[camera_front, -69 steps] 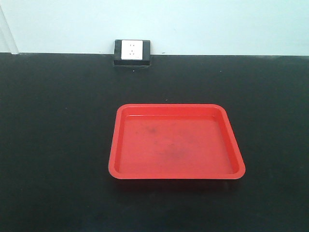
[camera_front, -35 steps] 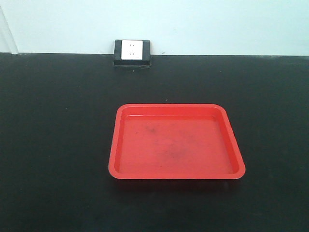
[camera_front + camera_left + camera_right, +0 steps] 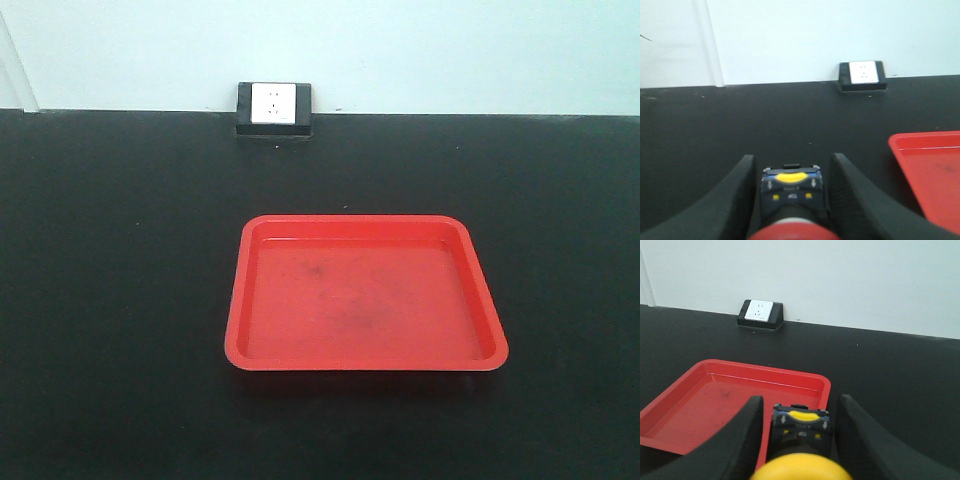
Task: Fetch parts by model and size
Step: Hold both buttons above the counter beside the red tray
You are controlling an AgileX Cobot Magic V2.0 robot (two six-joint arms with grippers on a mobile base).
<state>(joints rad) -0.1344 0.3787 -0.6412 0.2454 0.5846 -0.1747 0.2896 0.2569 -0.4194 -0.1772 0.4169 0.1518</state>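
Observation:
In the left wrist view, a red-capped push button [image 3: 790, 231] with a black body and blue base sits between the black fingers of my left gripper [image 3: 792, 161], which is shut on it above the black table. In the right wrist view, my right gripper [image 3: 800, 401] is shut on a yellow-capped push button [image 3: 798, 466] of the same build. It is held short of the near right corner of the red tray [image 3: 765, 369]. Neither gripper shows in the front view, where the red tray [image 3: 365, 220] lies with nothing in it.
A black box with a white wall socket [image 3: 273, 108] stands at the table's back edge against the pale wall. It also shows in the left wrist view as the socket box [image 3: 862, 75] and in the right wrist view as the socket box [image 3: 760, 313]. The tray's left rim [image 3: 920, 140] lies right of the left gripper.

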